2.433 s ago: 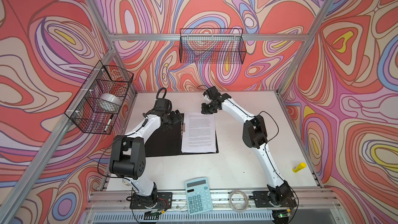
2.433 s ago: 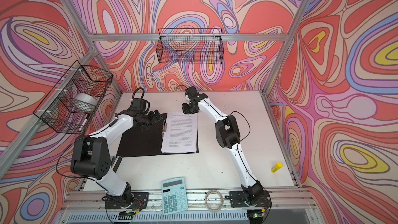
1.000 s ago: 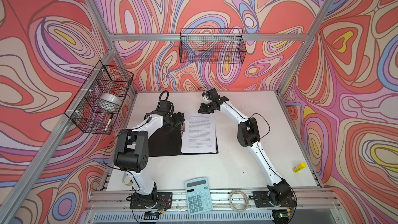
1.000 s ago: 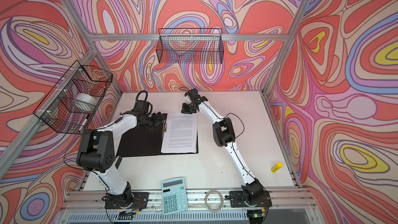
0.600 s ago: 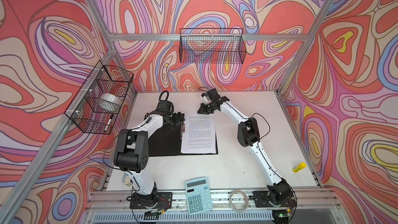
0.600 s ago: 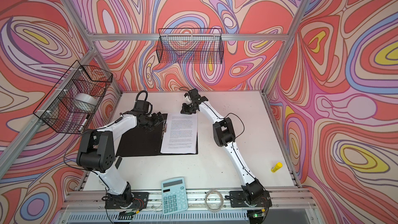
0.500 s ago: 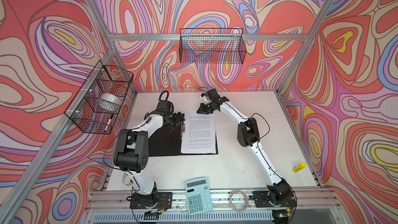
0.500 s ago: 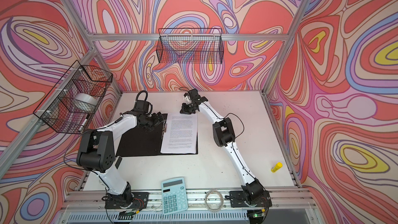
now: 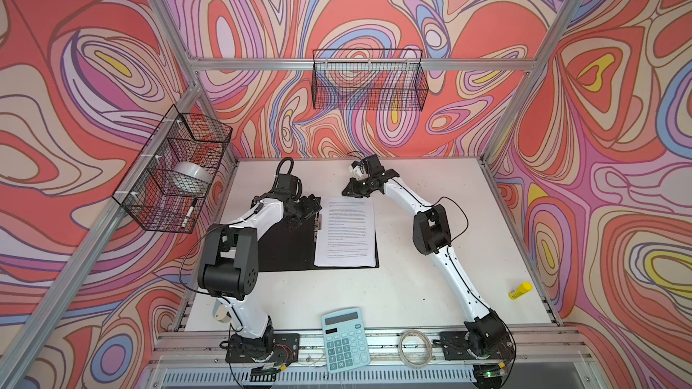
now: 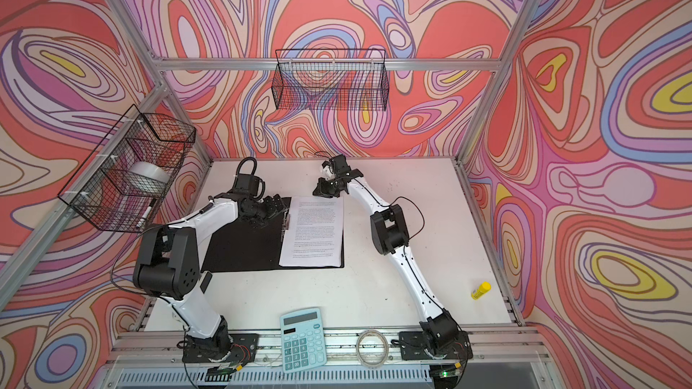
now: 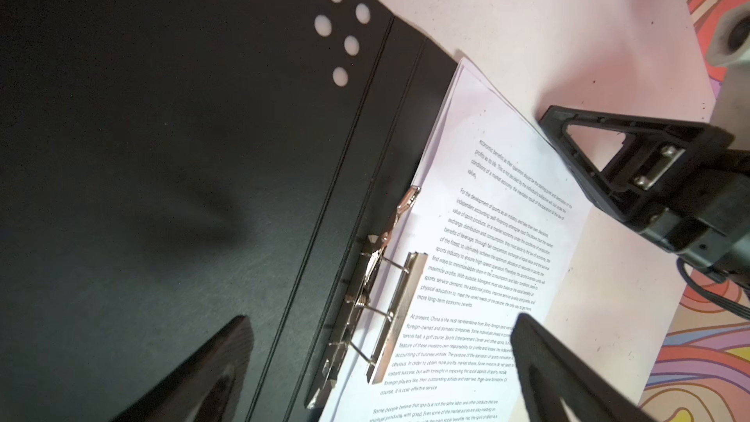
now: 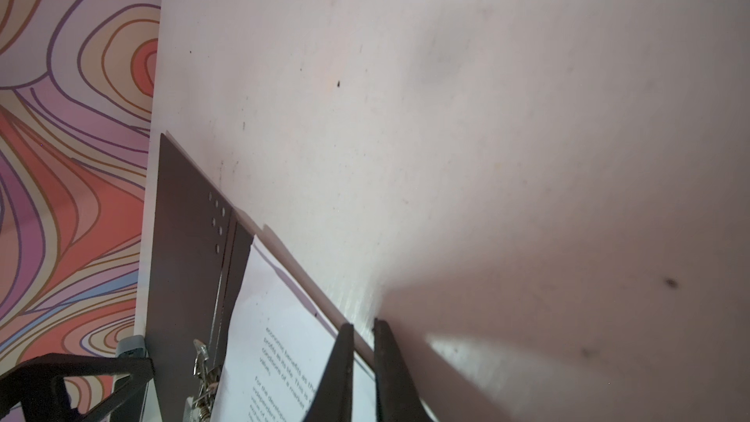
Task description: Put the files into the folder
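Note:
The folder [image 9: 288, 245] [image 10: 243, 248] lies open on the table, black inside up, with its metal spine clip [image 11: 389, 302] raised. The files [image 9: 346, 233] [image 10: 312, 235], white printed sheets, lie on its right half beside the clip. My left gripper [image 9: 309, 211] [image 11: 383, 318] hovers open over the clip, one finger above the black cover and one above the files. My right gripper [image 9: 346, 193] [image 12: 362, 323] is shut at the files' far edge, near its middle. The sheets' far edge runs past its fingertips; I cannot tell whether paper is pinched.
A teal calculator [image 9: 346, 338] and a coiled cable [image 9: 413, 344] sit at the front edge. A yellow glue stick [image 9: 520, 290] lies at the right edge. Wire baskets hang on the left wall [image 9: 176, 170] and back wall [image 9: 369, 84].
My right gripper has come down at the files' far edge. The left arm lowered its elbow earlier and has since held still, jaws open.

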`<control>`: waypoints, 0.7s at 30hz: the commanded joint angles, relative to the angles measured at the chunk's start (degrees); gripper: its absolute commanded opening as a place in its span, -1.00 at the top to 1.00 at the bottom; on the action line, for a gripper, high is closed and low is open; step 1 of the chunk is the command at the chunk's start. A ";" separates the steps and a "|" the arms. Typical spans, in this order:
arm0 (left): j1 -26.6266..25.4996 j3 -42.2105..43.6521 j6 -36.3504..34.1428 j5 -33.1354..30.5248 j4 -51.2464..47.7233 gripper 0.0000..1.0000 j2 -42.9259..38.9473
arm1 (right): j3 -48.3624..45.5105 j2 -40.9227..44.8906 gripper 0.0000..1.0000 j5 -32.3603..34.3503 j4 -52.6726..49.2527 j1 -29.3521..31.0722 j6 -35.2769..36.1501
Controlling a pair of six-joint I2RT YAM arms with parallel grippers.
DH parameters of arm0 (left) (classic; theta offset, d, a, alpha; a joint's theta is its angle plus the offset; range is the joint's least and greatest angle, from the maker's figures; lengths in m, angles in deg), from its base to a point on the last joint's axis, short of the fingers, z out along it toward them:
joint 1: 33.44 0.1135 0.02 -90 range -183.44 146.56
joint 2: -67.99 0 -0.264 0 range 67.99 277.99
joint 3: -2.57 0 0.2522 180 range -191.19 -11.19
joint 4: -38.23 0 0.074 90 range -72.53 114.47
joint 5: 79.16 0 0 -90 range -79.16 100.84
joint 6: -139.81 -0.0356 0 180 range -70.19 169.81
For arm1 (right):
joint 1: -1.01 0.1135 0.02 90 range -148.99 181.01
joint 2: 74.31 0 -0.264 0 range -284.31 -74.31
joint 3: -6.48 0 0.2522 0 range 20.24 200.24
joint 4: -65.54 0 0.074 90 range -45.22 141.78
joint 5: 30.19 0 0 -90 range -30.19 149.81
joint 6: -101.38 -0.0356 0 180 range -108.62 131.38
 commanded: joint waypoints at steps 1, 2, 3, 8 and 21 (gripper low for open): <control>0.17 0.51 1.07 0.43 0.97 -1.00 0.40 | 1.50 -1.69 0.76 -1.51 -2.85 -0.07 0.91; 0.17 0.51 1.07 0.49 0.95 -1.00 0.45 | 1.71 -1.75 0.76 -1.78 -2.93 -0.12 0.96; 0.17 0.49 1.07 0.50 1.00 -1.00 0.53 | 1.97 -1.78 0.76 -2.22 -2.95 -0.12 0.91; 0.17 0.51 1.07 0.52 0.95 -1.00 0.51 | 2.55 -1.97 0.78 -3.37 -2.87 -0.07 0.76; 0.17 0.33 0.92 0.29 0.96 -1.00 0.16 | 0.28 0.38 0.75 -3.73 -1.13 -0.18 0.78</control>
